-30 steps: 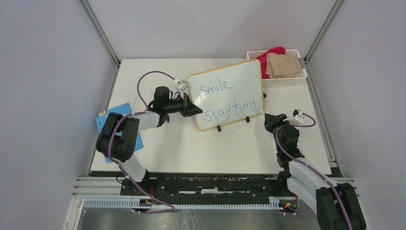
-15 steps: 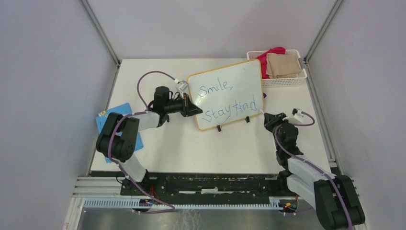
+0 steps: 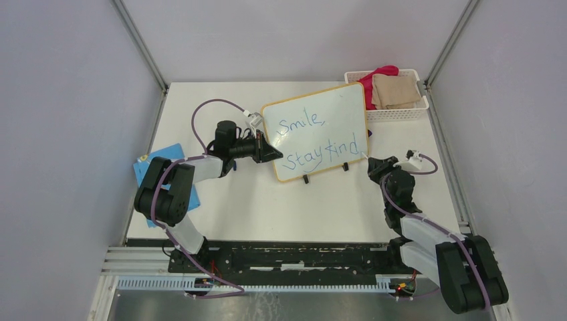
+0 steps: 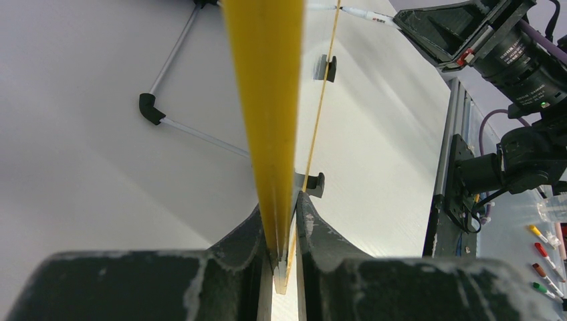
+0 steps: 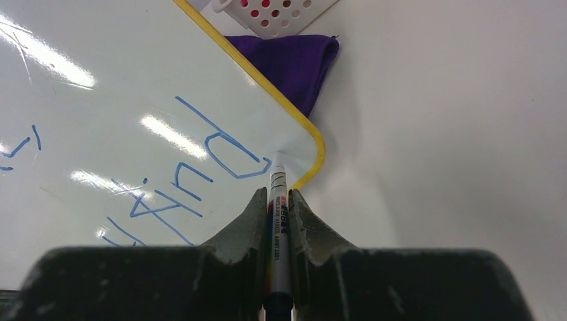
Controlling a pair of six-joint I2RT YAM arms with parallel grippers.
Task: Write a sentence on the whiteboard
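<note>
The whiteboard [image 3: 337, 110] stands tilted at mid-table, with a yellow-orange frame and black feet. Blue words "Smile," and "Stay kind" [image 3: 324, 153] run in two lines. My left gripper [image 3: 273, 153] is shut on the board's left edge; in the left wrist view the yellow frame [image 4: 267, 100] sits between its jaws [image 4: 284, 221]. My right gripper [image 3: 372, 162] is shut on a white marker [image 5: 278, 200]. The marker's tip is at the board's lower right corner, just past the "d" [image 5: 231, 155]; I cannot tell if it touches.
A white basket [image 3: 394, 112] with red and tan cloths stands at the back right. A purple cloth [image 5: 294, 63] lies behind the board's corner. A blue patterned card [image 3: 144, 170] lies at the left table edge.
My right arm has barely moved, with the marker still at the board's lower right corner. The left arm and the board have not moved.
</note>
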